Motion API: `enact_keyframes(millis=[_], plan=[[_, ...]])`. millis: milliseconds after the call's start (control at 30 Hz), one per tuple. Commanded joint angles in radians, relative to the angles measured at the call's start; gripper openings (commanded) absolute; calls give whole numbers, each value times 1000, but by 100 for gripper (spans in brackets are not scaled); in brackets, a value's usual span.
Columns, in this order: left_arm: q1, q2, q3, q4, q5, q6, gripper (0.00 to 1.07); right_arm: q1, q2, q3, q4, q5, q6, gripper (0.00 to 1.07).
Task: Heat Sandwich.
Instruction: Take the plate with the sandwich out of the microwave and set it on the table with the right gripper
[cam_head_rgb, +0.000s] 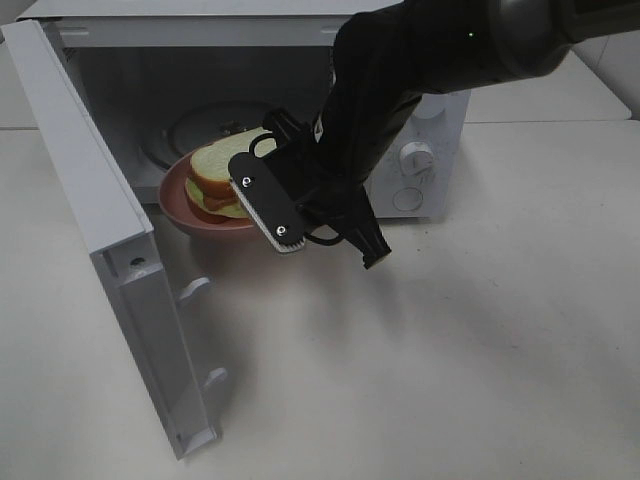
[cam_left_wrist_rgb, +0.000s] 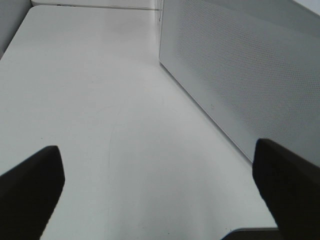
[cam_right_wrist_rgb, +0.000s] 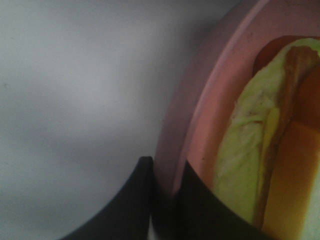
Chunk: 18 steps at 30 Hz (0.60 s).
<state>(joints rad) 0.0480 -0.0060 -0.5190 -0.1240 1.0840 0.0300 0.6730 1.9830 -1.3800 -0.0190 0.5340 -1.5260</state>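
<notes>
Pinching the rim of the pink plate (cam_right_wrist_rgb: 182, 135) between its two dark fingers (cam_right_wrist_rgb: 125, 210), the right pincer (cam_right_wrist_rgb: 162, 200) is clamped on the plate's edge, one finger outside the rim and one inside, so the dish can be carried level without anything pressing on the food. In the right wrist view the sandwich (cam_right_wrist_rgb: 260, 145) lies just beyond that grip, its pale yellow-green filling and brown crust close to the rim but apart from the fingers. From the high camera the right pincer (cam_head_rgb: 285, 215) reaches in from the right and holds the pink plate (cam_head_rgb: 180, 200) at the mouth of the microwave (cam_head_rgb: 420, 130), part inside the cavity and part over the threshold; whether the plate's underside touches the floor of the oven I cannot tell. The sandwich (cam_head_rgb: 225, 170) sits upright on the plate, bread slices stacked, well within its rim. The door (cam_head_rgb: 110, 260) stands swung wide to the left, which leaves the opening free for the arm. The left pincer (cam_left_wrist_rgb: 155, 200) is off to that side, fingers spread wide and empty above the bare tabletop (cam_left_wrist_rgb: 90, 100), beside the microwave's perforated side wall (cam_left_wrist_rgb: 240, 70), out of the working arm's way. I judge the step in hand to be drawing the plate out of the microwave.
</notes>
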Motion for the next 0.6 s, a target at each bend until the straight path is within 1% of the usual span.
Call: enact_keyframes(millis=[33, 67, 167, 200, 233, 300, 333, 367, 467, 500, 567, 600], plan=[[-1, -14, 4, -3, -14, -1, 98, -8, -74, 84, -7, -66, -17, 0], [-1, -14, 4, -3, -14, -1, 98, -8, -74, 84, -7, -66, -17, 0], [-1, -14, 4, -3, -14, -1, 98, -8, -120, 162, -8, -118, -32, 0], [-1, -14, 4, -3, -14, -1, 98, -8, -153, 210, -8, -147, -37, 0], [-1, -14, 4, -3, -14, -1, 98, -8, -153, 210, -8, -147, -37, 0], [-1, -14, 4, -3, -14, -1, 98, -8, -184, 262, -8, -171, -40, 0], [-1, -14, 4, -3, -14, -1, 98, -8, -217, 306, -9, -188, -41, 0], [-1, -14, 4, -3, -14, -1, 98, -8, -217, 306, -9, -188, -41, 0], [-1, -14, 4, -3, -14, -1, 98, -8, -275, 389, -11, -217, -41, 0], [-1, -14, 4, -3, -14, -1, 98, -8, -275, 389, -11, -217, -41, 0], [-1, -14, 4, -3, -14, -1, 98, -8, -306, 424, -14, -227, -42, 0], [-1, -14, 4, -3, -14, -1, 98, -8, -338, 460, -19, -228, -44, 0]])
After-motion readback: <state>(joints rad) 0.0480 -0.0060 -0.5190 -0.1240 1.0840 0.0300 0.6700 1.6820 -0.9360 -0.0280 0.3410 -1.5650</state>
